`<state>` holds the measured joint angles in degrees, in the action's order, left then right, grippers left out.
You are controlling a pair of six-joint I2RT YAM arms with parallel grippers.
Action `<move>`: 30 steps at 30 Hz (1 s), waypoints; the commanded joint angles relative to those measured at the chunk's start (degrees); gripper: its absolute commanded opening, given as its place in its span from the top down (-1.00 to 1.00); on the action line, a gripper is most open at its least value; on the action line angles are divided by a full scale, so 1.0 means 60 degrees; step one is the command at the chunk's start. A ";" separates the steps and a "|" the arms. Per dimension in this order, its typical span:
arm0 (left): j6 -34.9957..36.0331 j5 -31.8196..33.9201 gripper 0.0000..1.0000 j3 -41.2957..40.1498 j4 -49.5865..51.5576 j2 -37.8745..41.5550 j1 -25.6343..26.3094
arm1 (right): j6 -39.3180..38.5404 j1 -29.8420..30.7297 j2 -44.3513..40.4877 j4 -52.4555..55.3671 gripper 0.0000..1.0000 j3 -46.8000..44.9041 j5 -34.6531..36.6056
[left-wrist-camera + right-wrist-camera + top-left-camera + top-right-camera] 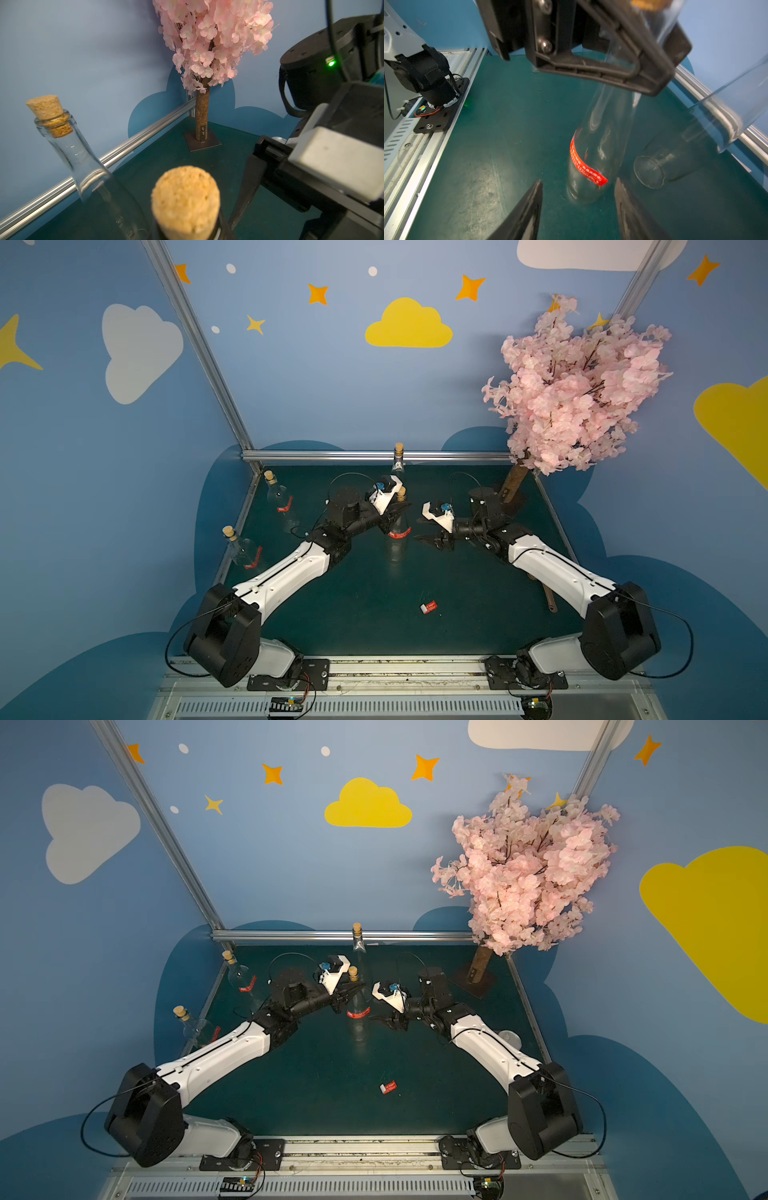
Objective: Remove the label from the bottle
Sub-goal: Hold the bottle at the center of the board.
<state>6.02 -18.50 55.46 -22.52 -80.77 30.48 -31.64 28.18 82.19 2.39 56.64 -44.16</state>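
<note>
A pink blossom tree (573, 381) stands at the far right corner of the green surface (374, 630), its trunk (202, 116) fixed to a dark base plate (214, 143). An aluminium rail (332, 455) runs along the back edge. A yellow cloud (408, 325), a white cloud (137, 352) and orange stars (318, 294) decorate the blue walls.

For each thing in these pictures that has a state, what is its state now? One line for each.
centre bottle: upright, corked, red label on it.
left gripper: shut on the centre bottle's neck.
right gripper: open, beside the centre bottle.
rear bottle: upright, corked, no label seen.
side bottles: both corked, both labelled.
loose label: lying on the table.
</note>
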 commanded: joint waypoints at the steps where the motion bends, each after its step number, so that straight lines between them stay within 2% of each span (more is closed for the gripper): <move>1: 0.0271 0.0012 0.44 0.0000 0.0175 0.0190 -0.0026 | -0.0117 -0.0067 0.0329 0.0258 -0.11 0.0116 0.0009; 18: 0.0039 0.0148 0.47 -0.0250 0.0077 0.0092 -0.0078 | -0.0133 -0.0261 0.1389 0.0433 0.00 0.0636 -0.0380; 30: -0.0051 0.0072 0.48 -0.0279 0.0070 0.0015 -0.0201 | -0.0069 -0.0260 0.1875 0.0102 0.20 0.0957 -0.1141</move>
<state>4.60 -18.41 54.85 -23.31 -80.58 29.87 -32.16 26.81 92.47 3.99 60.45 -48.62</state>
